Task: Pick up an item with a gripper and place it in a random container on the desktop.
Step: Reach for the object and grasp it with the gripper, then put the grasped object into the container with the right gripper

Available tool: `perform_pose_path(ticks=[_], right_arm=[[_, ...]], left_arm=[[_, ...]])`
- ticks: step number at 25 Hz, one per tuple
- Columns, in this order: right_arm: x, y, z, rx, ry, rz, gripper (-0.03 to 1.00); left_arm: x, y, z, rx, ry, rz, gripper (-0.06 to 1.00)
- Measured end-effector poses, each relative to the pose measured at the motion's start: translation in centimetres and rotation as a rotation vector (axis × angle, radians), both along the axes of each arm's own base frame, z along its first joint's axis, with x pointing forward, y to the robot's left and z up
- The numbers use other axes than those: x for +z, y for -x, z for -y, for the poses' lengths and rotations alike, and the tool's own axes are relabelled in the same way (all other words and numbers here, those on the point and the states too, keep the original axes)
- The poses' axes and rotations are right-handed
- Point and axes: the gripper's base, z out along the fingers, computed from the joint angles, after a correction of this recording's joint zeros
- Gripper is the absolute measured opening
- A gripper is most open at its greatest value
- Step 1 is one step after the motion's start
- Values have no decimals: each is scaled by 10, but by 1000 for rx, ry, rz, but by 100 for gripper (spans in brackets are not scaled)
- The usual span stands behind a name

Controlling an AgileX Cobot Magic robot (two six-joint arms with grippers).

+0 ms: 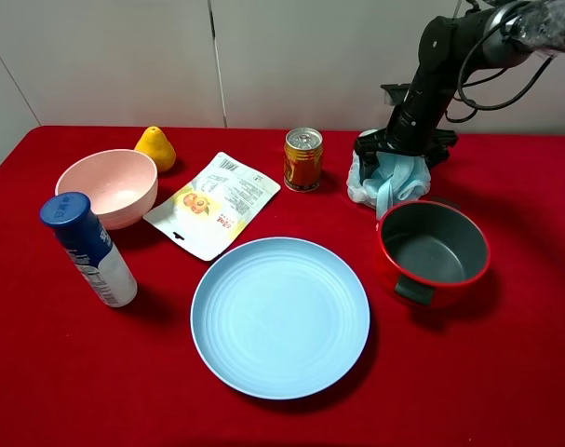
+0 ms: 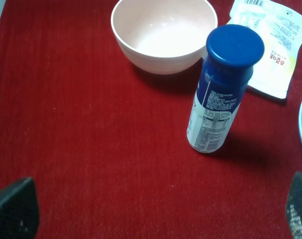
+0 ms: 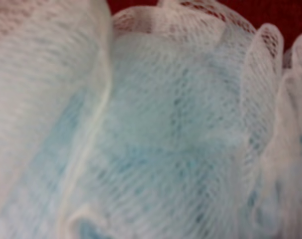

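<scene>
Red-clothed desk (image 1: 505,372), seen from the high camera.

Left side: pink bowl (image 1: 107,186), empty, upright. Yellow pear (image 1: 155,147) behind it, close to the rim, near the back edge. White bottle (image 1: 88,248) with blue cap stands in front of the bowl, apart from it. It looks tilted in this view; but it is upright.

Centre: flat pouch (image 1: 212,203) with fruit print lies between bowl and can (image 1: 303,159). The can stands upright toward the back, top unopened. Blue plate (image 1: 280,317) sits nearer the front, empty, its rim just beside the pouch corner.

Right side: red pot (image 1: 434,253), grey inside, empty, black handle facing front. Behind it lies the pouf (image 1: 389,179), white and pale blue mesh, resting on the cloth. A blue strand hangs down to the pot rim.

Right arm (image 1: 436,70) reaches down from the upper right. The right fingers (image 1: 369,145) are set onto the top of the pouf. Right wrist view is filled with blurred mesh, lens very close. Whether those fingers are clamped or spread, cannot tell.

Left wrist view: left fingers (image 2: 14,211) show only as two dark tips at opposite corners, spread wide, holding nothing. They hang above bare cloth, with bottle and bowl ahead of them. Left arm is not seen in the high view.
</scene>
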Motion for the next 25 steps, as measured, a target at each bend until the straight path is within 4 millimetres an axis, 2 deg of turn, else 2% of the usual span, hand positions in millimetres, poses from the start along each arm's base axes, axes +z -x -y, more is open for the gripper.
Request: perform_pose_path(ticks=[3,4,8,25], right_arm=[[-5,-1,0,-1,0,1,69],[-6,-1,0,-1,0,1,66],[-7,-2,-1,-3,-3,5,44],[-6,-2,-1,-3,-3,4,43]], left_arm=[[0,0,0,0,0,0,99],[0,0,0,0,0,0,99],[0,0,0,0,0,0,99],[0,0,0,0,0,0,99]])
